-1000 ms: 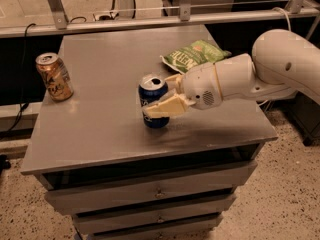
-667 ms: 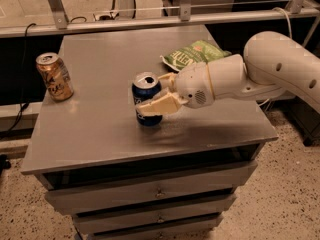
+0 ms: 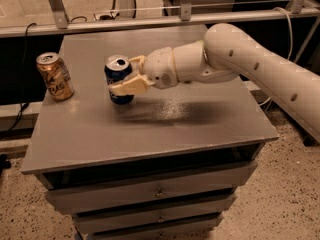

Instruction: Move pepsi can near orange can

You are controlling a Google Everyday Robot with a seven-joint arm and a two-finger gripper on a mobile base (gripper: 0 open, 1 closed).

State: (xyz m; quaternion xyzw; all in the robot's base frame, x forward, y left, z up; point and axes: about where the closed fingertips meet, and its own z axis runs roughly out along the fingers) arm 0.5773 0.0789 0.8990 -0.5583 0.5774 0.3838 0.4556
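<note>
pepsi can upright, clenched on both sides by the hand, orange can well apart on the table

Jaws around pepsi can, orange can left

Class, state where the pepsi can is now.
Camera view: the pepsi can is held in the end effector over the table's left-centre, right of the orange can.
</note>
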